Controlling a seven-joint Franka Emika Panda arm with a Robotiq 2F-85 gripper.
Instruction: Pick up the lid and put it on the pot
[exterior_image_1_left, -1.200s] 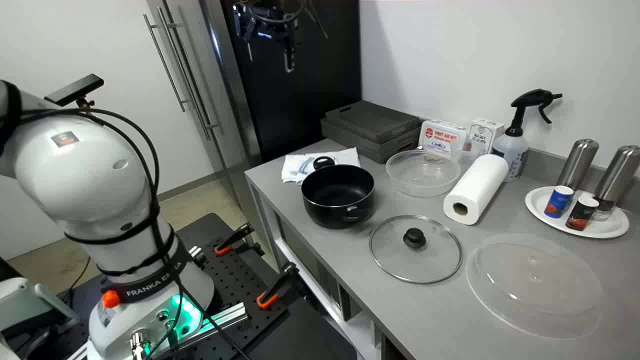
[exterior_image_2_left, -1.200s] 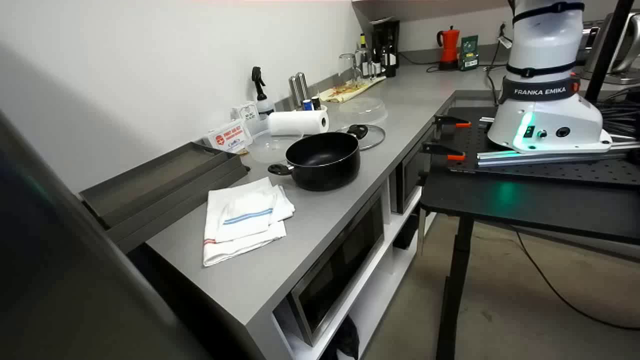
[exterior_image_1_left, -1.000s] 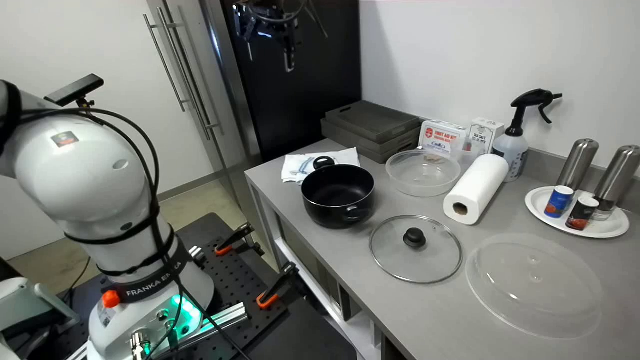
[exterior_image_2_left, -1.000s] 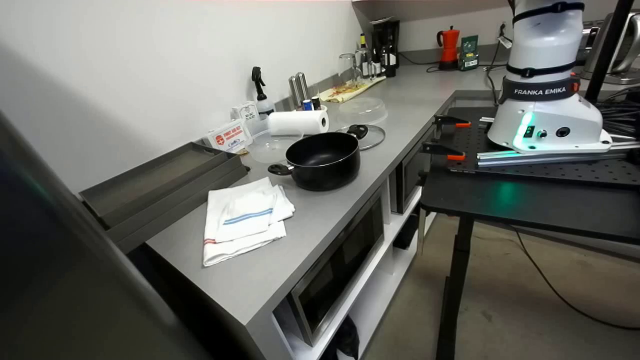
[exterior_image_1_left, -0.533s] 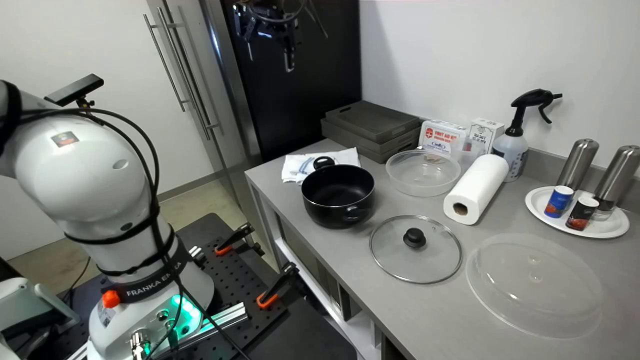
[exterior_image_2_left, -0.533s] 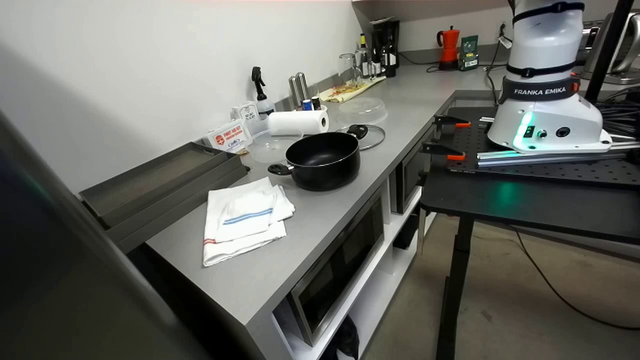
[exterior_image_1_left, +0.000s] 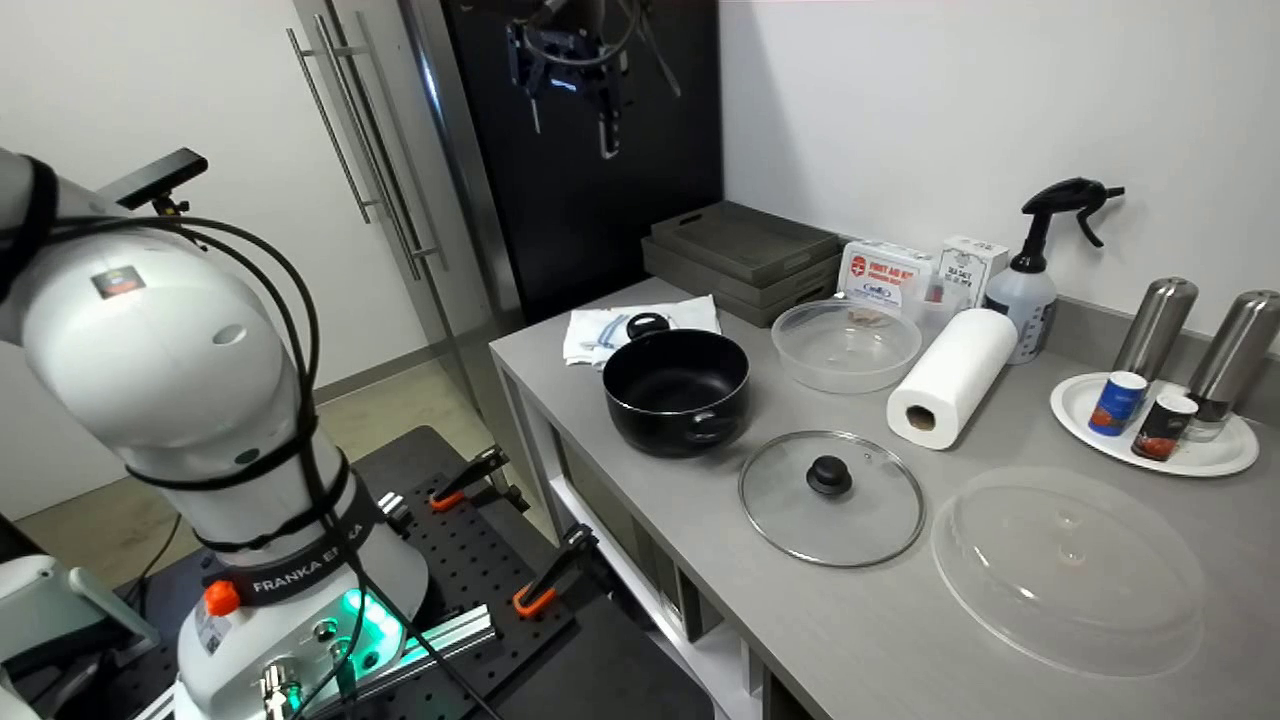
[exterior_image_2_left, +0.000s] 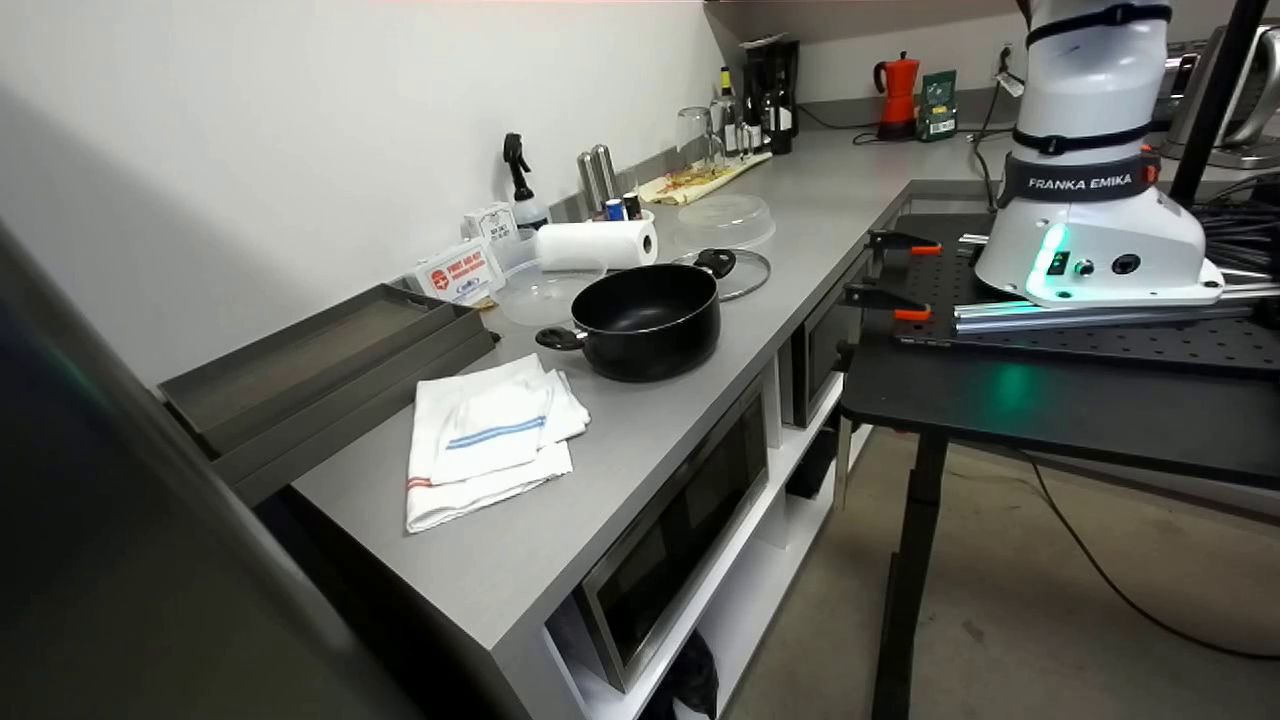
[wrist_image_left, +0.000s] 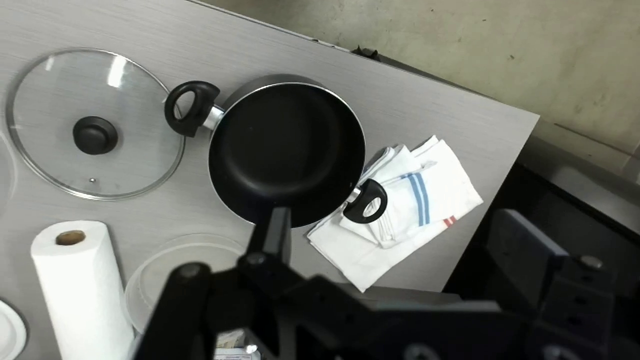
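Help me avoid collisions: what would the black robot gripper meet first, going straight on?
Downward, likely the folded white striped cloth; depth is unclear, so the open gripper might clip the round black pot first.

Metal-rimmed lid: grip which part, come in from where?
Likely the black centre knob, with the open gripper coming straight down from above. The knob stands up from the lid, which lies flat on the counter, and nothing covers it. The thin rim sits low, so an edge grip looks harder.
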